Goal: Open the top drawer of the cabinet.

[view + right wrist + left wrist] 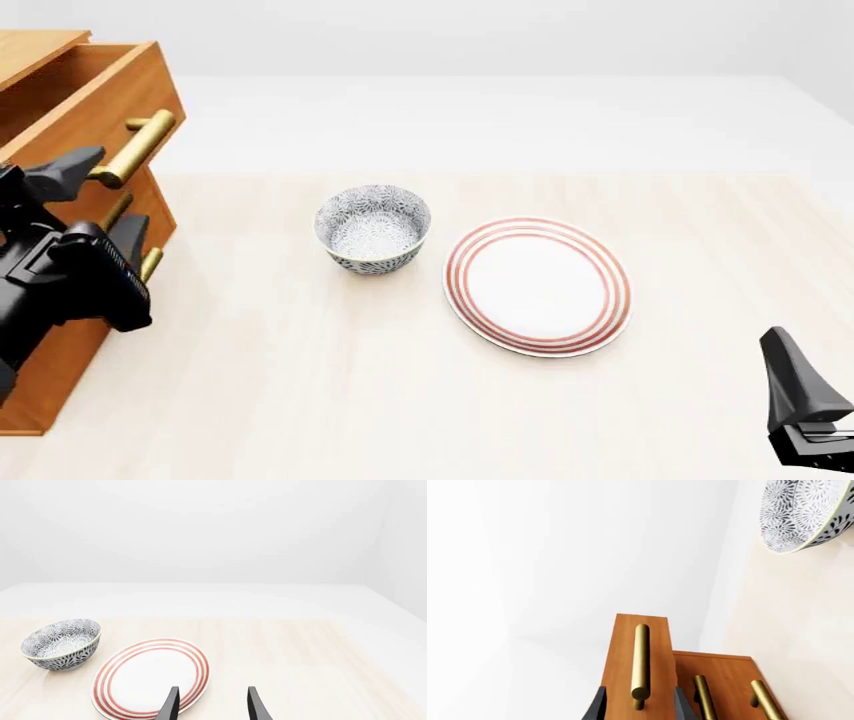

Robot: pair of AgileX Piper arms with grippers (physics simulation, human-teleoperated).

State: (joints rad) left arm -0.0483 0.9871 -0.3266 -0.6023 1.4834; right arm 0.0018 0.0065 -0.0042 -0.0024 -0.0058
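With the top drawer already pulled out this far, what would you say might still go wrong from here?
1. The left gripper straddles the brass handle near its end with the fingers apart, so a pull may slip off.
2. The top drawer juts well out of the cabinet; pulling further could bring it right out.
3. Backing the left arm away carelessly could hit the patterned bowl.

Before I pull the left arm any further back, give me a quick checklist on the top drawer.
1. top drawer out past the two lower drawers: ok.
2. Brass handle between the left gripper fingers: ok.
3. Fingers actually clamped on the handle: no.
4. Patterned bowl and striped plate apart from the cabinet: ok.
5. right gripper open, clear of the cabinet: ok.
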